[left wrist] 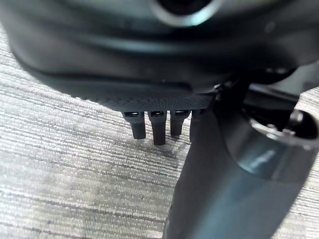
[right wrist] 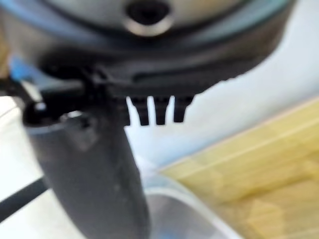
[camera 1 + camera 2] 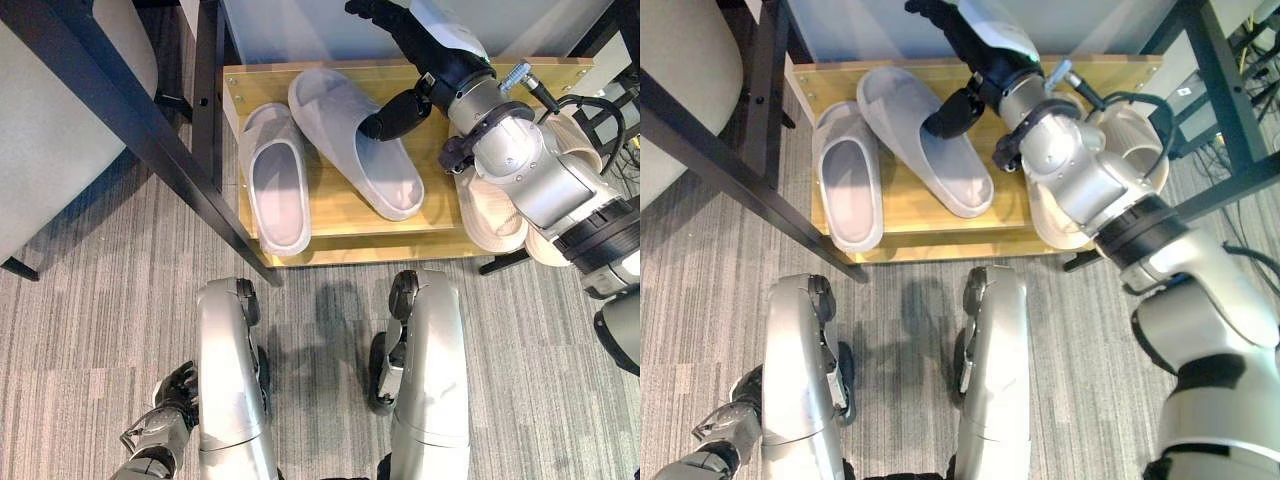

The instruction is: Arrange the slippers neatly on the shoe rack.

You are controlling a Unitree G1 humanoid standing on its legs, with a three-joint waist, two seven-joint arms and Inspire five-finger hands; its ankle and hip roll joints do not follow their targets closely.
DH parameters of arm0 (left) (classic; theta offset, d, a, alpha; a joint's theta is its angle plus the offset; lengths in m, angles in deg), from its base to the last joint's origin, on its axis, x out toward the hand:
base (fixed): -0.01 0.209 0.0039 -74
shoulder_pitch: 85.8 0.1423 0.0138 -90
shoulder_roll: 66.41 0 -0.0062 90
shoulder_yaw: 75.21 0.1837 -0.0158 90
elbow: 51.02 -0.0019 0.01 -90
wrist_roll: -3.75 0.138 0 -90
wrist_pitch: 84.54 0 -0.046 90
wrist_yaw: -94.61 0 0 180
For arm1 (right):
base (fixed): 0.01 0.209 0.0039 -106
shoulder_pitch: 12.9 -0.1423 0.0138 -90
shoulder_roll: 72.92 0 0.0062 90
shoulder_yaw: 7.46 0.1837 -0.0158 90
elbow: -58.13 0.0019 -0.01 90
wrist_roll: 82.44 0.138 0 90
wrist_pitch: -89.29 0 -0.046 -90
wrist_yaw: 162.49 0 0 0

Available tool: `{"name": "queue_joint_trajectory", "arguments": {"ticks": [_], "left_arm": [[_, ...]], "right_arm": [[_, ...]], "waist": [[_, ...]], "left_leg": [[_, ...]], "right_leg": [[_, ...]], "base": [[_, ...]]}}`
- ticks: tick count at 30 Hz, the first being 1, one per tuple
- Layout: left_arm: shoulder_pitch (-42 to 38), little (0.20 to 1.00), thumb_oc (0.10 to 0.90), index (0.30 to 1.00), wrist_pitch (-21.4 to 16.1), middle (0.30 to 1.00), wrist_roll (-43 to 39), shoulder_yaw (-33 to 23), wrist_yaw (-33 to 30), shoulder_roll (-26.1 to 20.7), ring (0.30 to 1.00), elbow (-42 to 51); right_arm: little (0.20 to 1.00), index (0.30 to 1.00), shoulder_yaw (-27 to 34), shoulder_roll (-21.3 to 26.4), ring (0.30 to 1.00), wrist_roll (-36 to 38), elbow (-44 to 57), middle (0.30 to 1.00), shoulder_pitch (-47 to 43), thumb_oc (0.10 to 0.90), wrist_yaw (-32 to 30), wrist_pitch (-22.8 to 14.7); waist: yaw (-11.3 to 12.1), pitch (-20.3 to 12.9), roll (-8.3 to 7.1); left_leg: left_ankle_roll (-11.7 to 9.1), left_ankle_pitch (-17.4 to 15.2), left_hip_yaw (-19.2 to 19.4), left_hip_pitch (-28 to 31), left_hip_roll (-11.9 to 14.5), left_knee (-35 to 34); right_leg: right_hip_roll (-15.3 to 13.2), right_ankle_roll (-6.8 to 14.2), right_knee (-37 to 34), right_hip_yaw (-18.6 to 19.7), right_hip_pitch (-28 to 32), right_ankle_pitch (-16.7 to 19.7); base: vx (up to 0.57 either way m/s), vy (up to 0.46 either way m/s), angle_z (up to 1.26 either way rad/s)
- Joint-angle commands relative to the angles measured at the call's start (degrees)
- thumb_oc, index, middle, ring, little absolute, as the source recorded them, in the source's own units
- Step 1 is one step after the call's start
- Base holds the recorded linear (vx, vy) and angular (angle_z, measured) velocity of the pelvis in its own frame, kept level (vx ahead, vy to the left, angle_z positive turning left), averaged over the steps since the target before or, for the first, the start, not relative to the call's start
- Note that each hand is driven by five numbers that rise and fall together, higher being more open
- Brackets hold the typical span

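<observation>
Two grey slippers [image 3: 330, 150] lie on the shoe rack [image 3: 345, 215] just beside the right hand [image 3: 420, 55], whose relaxed, empty fingers could knock the crooked one further askew.

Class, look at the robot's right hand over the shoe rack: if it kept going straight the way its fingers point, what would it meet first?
The right hand points past the rack's back edge toward the pale panel behind. It would probably meet that panel first, though depth is unclear.
</observation>
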Motion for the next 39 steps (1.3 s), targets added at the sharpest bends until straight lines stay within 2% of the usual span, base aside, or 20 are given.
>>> {"name": "queue_joint_trajectory", "arguments": {"ticks": [1, 12, 24, 28, 30, 32, 34, 39], "left_arm": [[-1.2, 0.9, 0.8, 0.9, -0.28, 0.9, 2.5, 1.98, 1.23, 1.53, 0.9, 0.59], [-2.68, 0.9, 0.8, 0.9, 0.21, 0.9, 3.16, 2.58, 1.18, 1.97, 0.9, 0.96], [-2.55, 0.9, 0.8, 0.9, 0.25, 0.9, 3.92, 1.87, 1.56, 2.3, 0.9, 1.36], [-2.57, 0.9, 0.8, 0.9, 0.34, 0.9, 4.27, 1.16, 1.66, 2.71, 0.9, 1.86], [-2.08, 0.9, 0.8, 0.9, 0.07, 0.9, 5.05, 0.56, 1.43, 3.31, 0.9, 1.87], [-1.67, 0.9, 0.8, 0.9, 0.1, 0.9, 5.76, -0.14, 1.24, 3.59, 0.9, 1.69], [-1.43, 0.9, 0.8, 0.9, 0.2, 0.9, 6.33, -0.48, 1.01, 3.67, 0.9, 1.59], [-1.36, 0.9, 0.8, 0.9, 0.02, 0.9, 6.76, -0.65, 0.47, 3.98, 0.9, 1.69]], "right_arm": [[0.9, 0.9, 8.81, 2.28, 0.9, 0.41, 6.93, 0.9, -5.09, 0.8, -0.78, -2.76], [0.9, 0.9, 9.43, 0.84, 0.9, 0.1, 4.6, 0.9, -3.02, 0.8, 1.16, -1.68], [0.9, 0.9, 12.07, 3.88, 0.9, -1.56, 6.85, 0.9, 1.46, 0.8, 3.6, -1.44], [0.9, 0.9, 15.81, 6.41, 0.9, -1.14, 11.44, 0.9, 6.48, 0.8, 4.04, -2.37], [0.9, 0.9, 22.52, 7.85, 0.9, -1.95, 15.86, 0.9, 13.57, 0.8, 1.8, -3.98], [0.9, 0.9, 26.42, 8.85, 0.9, -3.07, 18.45, 0.9, 17.22, 0.8, 0.73, -4.38], [0.9, 0.9, 30.56, 9.11, 0.9, -4.62, 20.75, 0.9, 21.02, 0.8, -0.52, -4.25], [0.9, 0.9, 35.84, 7.46, 0.9, -6.97, 23.63, 0.9, 26.21, 0.8, -3.94, -5.21]], "waist": [[3.32, -1.78, -0.96], [3.1, -1.8, -1.01], [2.8, -1.34, -0.86], [2.37, -1.08, -0.86], [2.16, -1.04, -0.88], [1.88, -1.01, -0.93], [1.75, -0.82, -1.0], [1.54, -0.58, -0.93]], "left_leg": [[6.53, -0.14, -8.11, -1.78, -0.93, -2.79], [6.46, -0.03, -8.24, -1.78, -1.05, -2.98], [6.35, 0.08, -8.26, -1.78, -1.22, -2.91], [6.34, 0.14, -8.21, -1.78, -1.19, -3.11], [6.37, 0.17, -8.13, -1.78, -1.26, -3.38], [6.36, 0.12, -8.11, -1.78, -1.33, -3.32], [6.38, 0.1, -8.12, -1.78, -1.42, -3.24], [6.46, 0.18, -8.01, -1.78, -1.52, -3.37]], "right_leg": [[0.96, -5.46, 2.17, 9.37, 4.47, -2.31], [0.98, -5.3, 2.18, 9.41, 4.48, -2.17], [1.22, -5.07, 2.29, 9.42, 4.48, -2.0], [1.22, -5.09, 2.19, 9.4, 4.48, -2.07], [1.26, -4.97, 2.08, 9.52, 4.48, -1.99], [1.39, -5.0, 2.23, 9.53, 4.48, -2.04], [1.5, -5.04, 2.36, 9.48, 4.48, -2.13], [1.64, -5.14, 2.44, 9.43, 4.48, -2.34]], "base": [[0.0, 0.0, 0.0], [0.0, 0.0, 0.0], [0.0, 0.0, 0.0], [0.0, 0.0, 0.0], [0.0, 0.0, 0.0], [0.0, 0.0, 0.0], [0.0, -0.017, -0.06], [0.0, 0.0, 0.0]]}}
